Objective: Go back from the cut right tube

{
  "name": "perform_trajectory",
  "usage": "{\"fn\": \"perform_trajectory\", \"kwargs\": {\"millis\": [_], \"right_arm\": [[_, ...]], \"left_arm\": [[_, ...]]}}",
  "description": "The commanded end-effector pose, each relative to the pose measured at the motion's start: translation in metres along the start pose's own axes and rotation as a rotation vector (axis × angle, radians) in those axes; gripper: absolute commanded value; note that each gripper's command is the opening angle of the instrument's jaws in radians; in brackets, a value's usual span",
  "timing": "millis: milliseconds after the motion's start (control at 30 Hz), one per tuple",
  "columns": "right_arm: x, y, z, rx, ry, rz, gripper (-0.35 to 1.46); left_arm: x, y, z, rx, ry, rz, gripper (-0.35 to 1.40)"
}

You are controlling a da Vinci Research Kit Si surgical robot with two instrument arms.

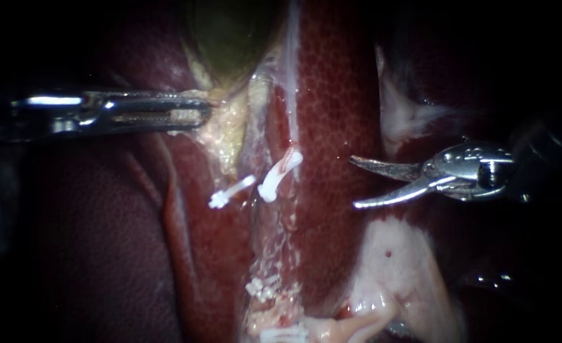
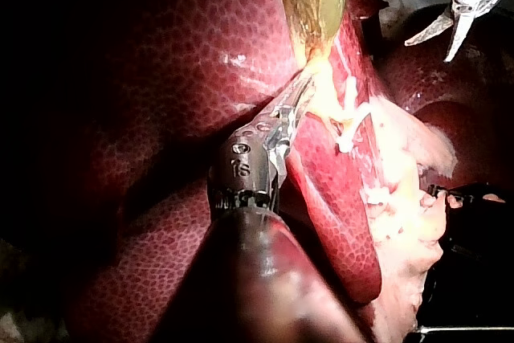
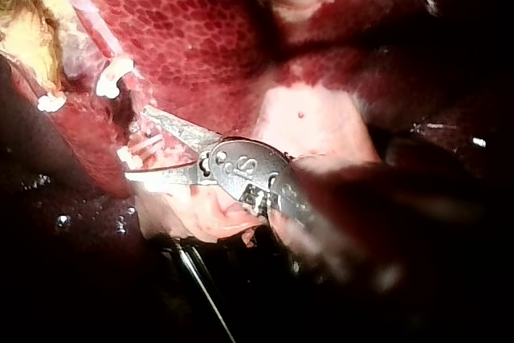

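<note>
Traction first — left instrument (image 1: 195, 113) jaws clamp pale tissue (image 1: 227, 130) below the gallbladder (image 1: 230, 32), keeping it taut, while right instrument (image 1: 354, 182) blades gape, clear of the clipped tube (image 1: 281, 173).

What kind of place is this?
Probably a surgery practice bench: a dark red liver with its gallbladder, small white clips, and two thin metal tools, my left instrument and right instrument.

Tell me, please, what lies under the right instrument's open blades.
Dark red liver shows through the gap between the right instrument's open blades, which hold nothing; pale tissue lies beside the lower one. What sits under the metal hinge is covered.
</note>
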Motion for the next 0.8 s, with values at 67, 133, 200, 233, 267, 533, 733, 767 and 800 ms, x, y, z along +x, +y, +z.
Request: {"fn": "perform_trajectory", "kwargs": {"millis": [67,133,200,233,267,533,733,767,800], "right_arm": [[0.0,-0.0001,0.0,0.004,0.0,0.0,1.43],[0.0,-0.0001,0.0,0.004,0.0,0.0,1.43],[0.0,-0.0001,0.0,0.007,0.0,0.0,1.43],[0.0,-0.0001,0.0,0.007,0.0,0.0,1.43],[0.0,-0.0002,0.0,0.007,0.0,0.0,1.43],[0.0001,-0.0002,0.0001,0.007,0.0,0.0,1.43],[0.0001,-0.0002,0.0001,0.01,0.0,0.0,1.43],[0.0001,-0.0002,0.0001,0.01,0.0,0.0,1.43],[0.0,-0.0002,0.0002,0.015,0.0,-0.001,1.43]], "left_arm": [[0.0004,-0.0002,0.0005,0.001,0.008,-0.002,-0.13],[0.0007,-0.0003,0.0008,0.005,0.011,0.0,-0.13],[0.0008,-0.0004,0.001,0.006,0.015,0.001,-0.13],[0.0009,-0.0004,0.0011,0.006,0.015,-0.004,-0.13],[0.0009,-0.0004,0.0012,0.006,0.014,-0.004,-0.13],[0.001,-0.0005,0.0013,0.006,0.017,-0.004,-0.13],[0.001,-0.0004,0.0013,0.006,0.017,-0.004,-0.13],[0.0009,-0.0004,0.0012,0.006,0.017,-0.004,-0.13],[0.0009,-0.0004,0.0012,0.006,0.017,-0.004,-0.13]]}}
